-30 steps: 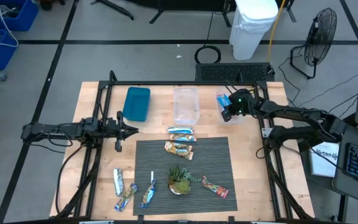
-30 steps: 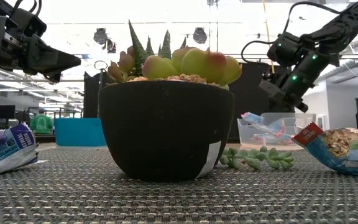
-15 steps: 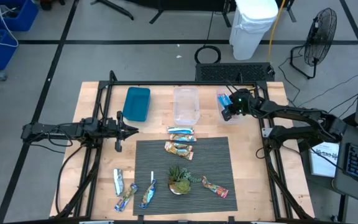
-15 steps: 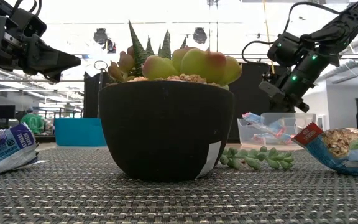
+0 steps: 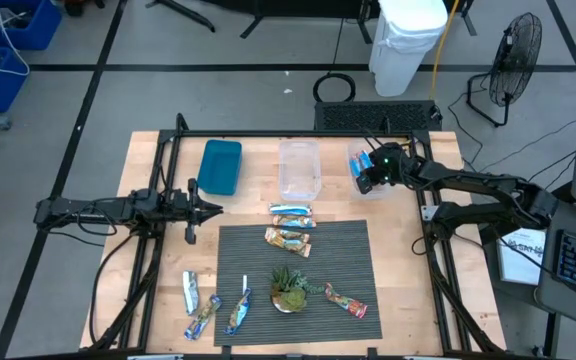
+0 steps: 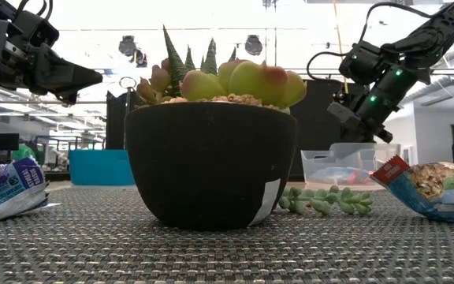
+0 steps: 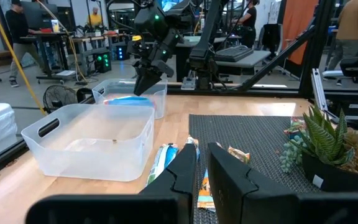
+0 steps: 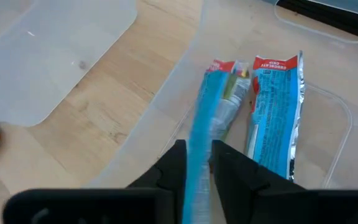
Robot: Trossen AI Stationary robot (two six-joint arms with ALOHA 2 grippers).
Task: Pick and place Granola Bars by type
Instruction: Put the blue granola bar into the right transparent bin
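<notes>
Now we see the right gripper poised just above the small clear tub, its fingers parted and released. One blue-and-red granola bar shows below them inside the tub, beside a second bar lying flat there. Well apart from the tub, the left gripper waits over bare wood, and it is nearly closed.

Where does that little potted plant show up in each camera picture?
High view: potted plant low centre, on the dark mat.
Low view: fills the middle.
Left wrist view: far right edge.
Right wrist view: not in it.
Shared landmark: the dark mat under it.
</notes>
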